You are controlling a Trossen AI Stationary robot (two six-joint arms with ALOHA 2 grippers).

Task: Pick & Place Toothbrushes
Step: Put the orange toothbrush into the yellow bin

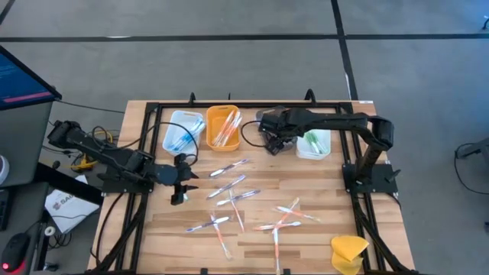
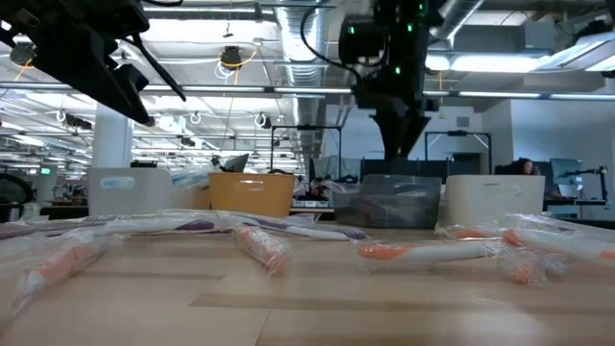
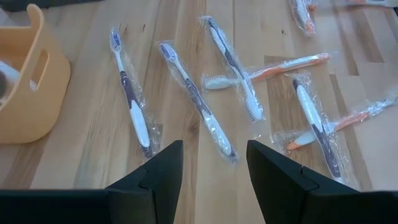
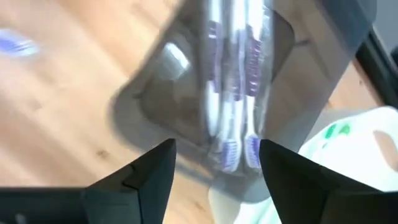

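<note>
Wooden counter (image 1: pixel 321 229) holds wrapped toothbrushes (image 3: pixel 198 99) scattered centre to 5 o'clock; left tool (image 3: pixel 211 163) fingers apart, empty, above them; judge: descend square across one handle, avoid neighbours; right tool (image 4: pixel 214 163) apart over grey tray (image 4: pixel 186 124) at 12 o'clock.

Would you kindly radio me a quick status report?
Left gripper open, empty, above loose toothbrushes. Right gripper open over grey tray holding purple brushes. Nothing obstructing.
</note>
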